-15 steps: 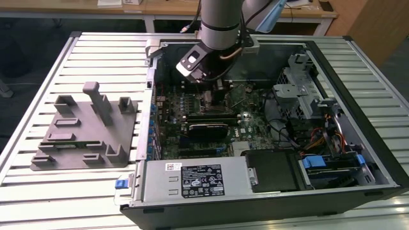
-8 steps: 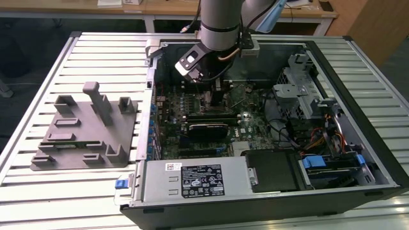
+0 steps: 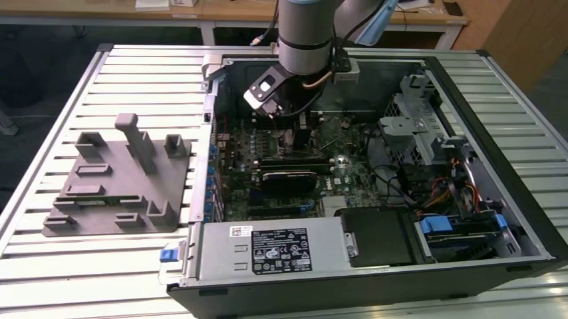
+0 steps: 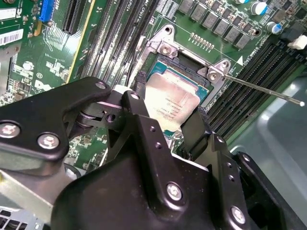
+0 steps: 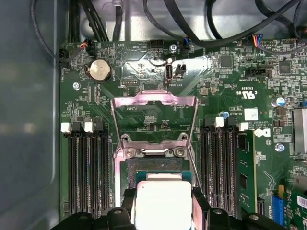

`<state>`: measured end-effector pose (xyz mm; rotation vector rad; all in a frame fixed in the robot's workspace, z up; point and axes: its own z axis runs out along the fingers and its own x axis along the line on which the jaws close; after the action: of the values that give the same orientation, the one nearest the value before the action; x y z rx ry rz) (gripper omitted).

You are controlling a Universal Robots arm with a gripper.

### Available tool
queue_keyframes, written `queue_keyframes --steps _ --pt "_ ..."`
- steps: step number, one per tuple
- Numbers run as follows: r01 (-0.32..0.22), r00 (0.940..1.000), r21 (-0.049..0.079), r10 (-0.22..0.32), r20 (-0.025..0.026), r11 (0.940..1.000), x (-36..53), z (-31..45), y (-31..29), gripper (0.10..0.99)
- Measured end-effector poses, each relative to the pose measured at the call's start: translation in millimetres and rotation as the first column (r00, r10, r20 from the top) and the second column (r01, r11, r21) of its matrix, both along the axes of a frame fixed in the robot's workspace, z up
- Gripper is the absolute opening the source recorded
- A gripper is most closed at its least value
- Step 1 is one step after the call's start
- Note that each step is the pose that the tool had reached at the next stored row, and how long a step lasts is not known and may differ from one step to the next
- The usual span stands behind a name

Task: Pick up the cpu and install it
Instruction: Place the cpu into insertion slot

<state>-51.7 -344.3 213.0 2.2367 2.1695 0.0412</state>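
While the open black computer case (image 3: 355, 292) takes up most of the slatted aluminium table (image 3: 133, 73), a grey plastic fixture with upright blocks (image 3: 116, 186) lies apart from it on the exterior view's left. Inside the case, a silver rectangular power supply box (image 3: 266, 249) lies along the near wall, and a green motherboard (image 3: 346, 166) covers the floor beyond it.

The grey robot arm (image 3: 306, 33) comes down steeply from the far side, cut off by the picture's top edge, with its wrist low over the far part of the board. A black gripper finger shows below the wrist hardware in the exterior view.

In both wrist views the black gripper (image 4: 169, 103) is spread wide on the cpu (image 4: 172, 103), a small square chip with a pale silver metal top, its fingers (image 4: 132, 103) pressing two opposite edges. The chip is over the square processor socket (image 5: 156, 167), whose metal retention frame (image 5: 154, 115) is swung up and open, a thin wire lever (image 4: 259, 88) jutting out beside it. The gripper body covers part of the chip, and whether it rests in the socket or hangs just above is unclear.
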Motion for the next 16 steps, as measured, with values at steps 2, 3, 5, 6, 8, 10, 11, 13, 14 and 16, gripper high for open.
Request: queue_keyframes --steps 2,3,5,6,8,10,11,13,14,16 --pt "0.0 1.0 0.0 0.0 -0.0002 1.0 0.0 0.0 -0.1 0.541" --pt "0.0 1.0 0.0 0.0 -0.0002 1.0 0.0 0.0 0.0 0.541" --pt "0.0 1.0 0.0 0.0 -0.0001 1.0 0.0 -0.1 0.0 0.541" --pt "0.0 1.0 0.0 0.0 0.001 1.0 0.1 -0.2 0.0 0.541" --pt "0.0 1.0 0.0 0.0 0.0096 1.0 0.1 -0.4 0.0 0.541" --pt "0.0 0.9999 0.0 0.0 0.0131 1.0 0.1 -1.1 0.0 0.541" --pt "0.0 0.9999 -0.001 0.0 0.0134 1.0 0.1 -1.5 0.0 0.541" --pt "0.0 0.9999 -0.006 0.0 0.0135 1.0 0.0 -2.7 0.0 0.541" --pt "0.0 0.9999 -0.009 0.0 0.0136 1.0 0.0 -3.5 0.0 0.541" --pt "0.0 0.9999 -0.014 0.0 0.0135 0.9999 0.1 -5.7 0.0 0.541"
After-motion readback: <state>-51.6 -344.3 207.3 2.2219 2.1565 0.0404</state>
